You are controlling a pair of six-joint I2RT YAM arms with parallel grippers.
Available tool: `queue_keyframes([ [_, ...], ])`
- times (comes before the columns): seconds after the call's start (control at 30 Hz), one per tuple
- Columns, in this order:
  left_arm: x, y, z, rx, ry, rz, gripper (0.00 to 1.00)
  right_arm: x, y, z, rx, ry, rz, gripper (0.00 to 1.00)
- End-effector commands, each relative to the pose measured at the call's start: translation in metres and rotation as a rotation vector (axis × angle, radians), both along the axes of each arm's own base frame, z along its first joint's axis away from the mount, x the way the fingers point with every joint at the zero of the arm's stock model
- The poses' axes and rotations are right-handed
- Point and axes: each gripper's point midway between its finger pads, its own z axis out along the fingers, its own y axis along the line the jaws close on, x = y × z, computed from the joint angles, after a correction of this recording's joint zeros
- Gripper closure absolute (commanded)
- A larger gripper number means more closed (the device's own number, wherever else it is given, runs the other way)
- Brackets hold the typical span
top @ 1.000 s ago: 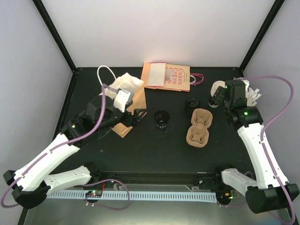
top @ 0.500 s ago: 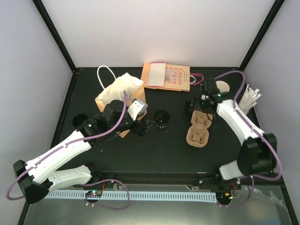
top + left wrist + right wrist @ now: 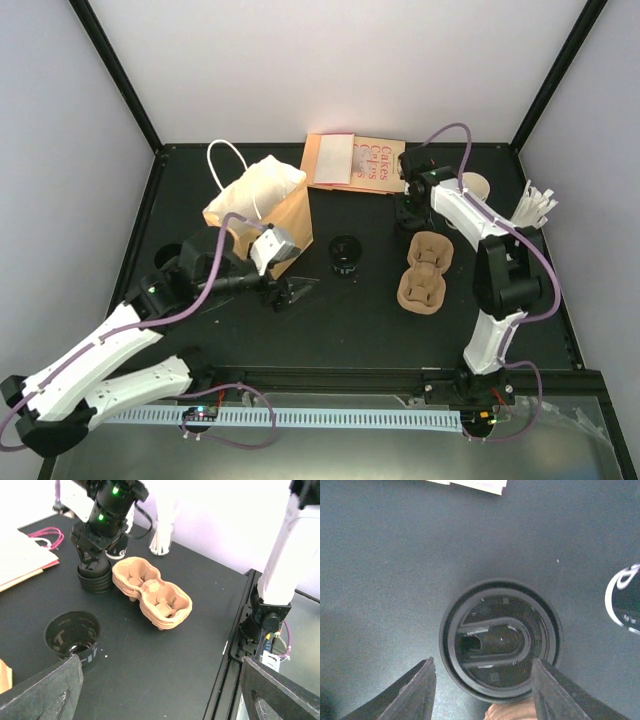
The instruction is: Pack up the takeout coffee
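Bare table point(image 3: 350, 320) lies open on the near side of the cup carrier point(image 3: 424, 270); the right gripper point(image 3: 482, 665) and a black lid point(image 3: 500, 640) block just beyond it.

A brown paper bag point(image 3: 262, 205) stands far left on the black counter point(image 3: 350, 330) - white handle looped behind. A flat printed bag point(image 3: 355, 163) lies far centre. Pulp carrier point(image 3: 425, 270) right of centre; white straws point(image 3: 535, 208) far right.

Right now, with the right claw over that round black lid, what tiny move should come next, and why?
Probably closing the right gripper on the lid. Its jaws stand apart on either side of the lid, seen from straight above, and nothing is held yet. The black cup stands open apart from it, so it likely needs that lid first.
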Motion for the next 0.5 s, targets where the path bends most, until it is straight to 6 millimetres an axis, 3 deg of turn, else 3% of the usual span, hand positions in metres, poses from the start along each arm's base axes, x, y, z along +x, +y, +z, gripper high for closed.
queue_keyframes([
  [0.0,-0.01,0.023,0.021,0.003,-0.099,0.026,0.11,0.011,0.003,0.007,-0.087,-0.014,0.049,0.49],
  [0.1,-0.009,0.031,0.016,0.012,-0.11,0.058,0.11,0.015,0.01,0.003,-0.112,-0.002,0.062,0.52],
  [0.2,-0.007,0.035,0.006,0.04,-0.097,0.079,0.1,0.016,0.011,-0.006,-0.155,0.017,0.066,0.62],
  [0.47,-0.008,0.036,-0.008,0.057,-0.057,0.085,0.11,0.016,0.009,-0.017,-0.245,0.038,0.073,0.68],
])
